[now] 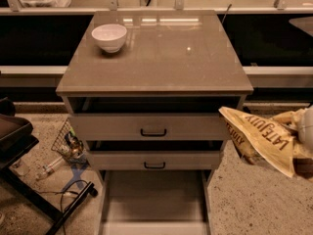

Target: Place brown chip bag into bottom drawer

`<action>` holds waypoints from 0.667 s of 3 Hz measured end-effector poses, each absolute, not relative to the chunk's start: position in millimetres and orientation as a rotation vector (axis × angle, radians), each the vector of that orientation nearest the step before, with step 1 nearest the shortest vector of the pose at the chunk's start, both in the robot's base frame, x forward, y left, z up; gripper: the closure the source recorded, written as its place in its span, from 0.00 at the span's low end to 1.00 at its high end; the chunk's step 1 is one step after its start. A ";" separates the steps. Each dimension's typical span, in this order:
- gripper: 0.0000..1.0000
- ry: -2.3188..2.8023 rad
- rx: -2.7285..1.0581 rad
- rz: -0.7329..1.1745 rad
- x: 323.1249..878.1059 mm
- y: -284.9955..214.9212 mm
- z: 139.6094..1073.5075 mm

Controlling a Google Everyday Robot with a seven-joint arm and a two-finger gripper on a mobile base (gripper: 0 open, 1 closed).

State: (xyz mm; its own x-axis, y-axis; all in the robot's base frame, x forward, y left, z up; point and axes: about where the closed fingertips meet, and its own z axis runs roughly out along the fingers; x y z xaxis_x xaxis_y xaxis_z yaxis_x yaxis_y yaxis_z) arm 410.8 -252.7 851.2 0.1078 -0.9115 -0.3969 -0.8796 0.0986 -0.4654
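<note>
We see the brown chip bag (261, 138), crinkled foil in cream and dark brown with printed letters, at the right middle of the frame, just beside the cabinet (166, 58) and not resting on anything visible. The pale rounded form behind it at the right edge is the gripper (305, 130). It is mostly cut off, but it is closed and holds the bag. The bottom drawer (154, 199), a flat shallow tray, stands open at lower centre, with its front cut off by the frame. A smooth white bowl (109, 36) sits on the glossy top.

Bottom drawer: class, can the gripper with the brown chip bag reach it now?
Probably yes: the gripper holds the brown chip bag right of the cabinet, and the bottom drawer stands open.
</note>
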 end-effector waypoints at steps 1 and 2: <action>1.00 1.708 -1.801 -0.022 425.5 -251.3 855.6; 1.00 1.708 -1.802 -0.022 425.5 -251.2 855.6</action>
